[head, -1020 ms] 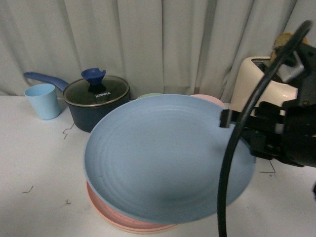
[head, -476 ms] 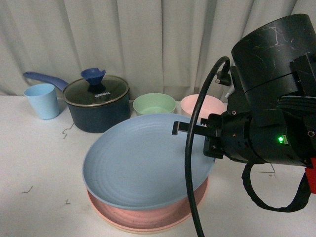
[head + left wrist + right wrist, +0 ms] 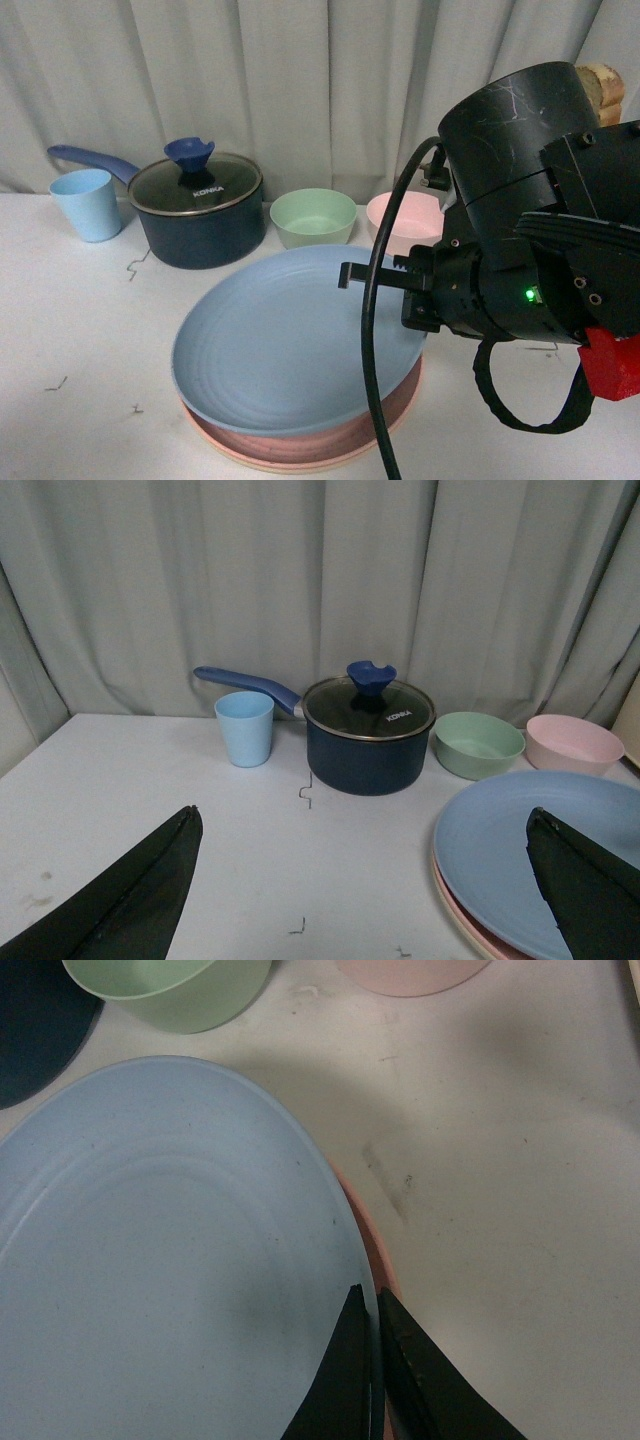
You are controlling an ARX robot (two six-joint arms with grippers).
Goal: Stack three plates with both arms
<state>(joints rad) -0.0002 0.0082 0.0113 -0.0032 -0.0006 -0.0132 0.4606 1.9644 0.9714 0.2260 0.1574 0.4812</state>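
A light blue plate lies slightly tilted on top of a pink plate. Under the pink plate a beige-cream plate shows only its thin rim. My right gripper is shut on the light blue plate's right rim, holding that side a little higher than the left. In the right wrist view its fingers pinch the blue rim, with the pink rim just beneath. My left gripper is open and holds nothing. It hovers over bare table beside the stack.
At the back stand a navy pot with a glass lid, a light blue cup, a green bowl and a pink bowl. A grey curtain closes off the rear. Small dark marks dot the white table.
My right arm has lowered the blue plate from a raised, steeply tilted pose down onto the pink plate. The green and pink bowls behind it have come into view.
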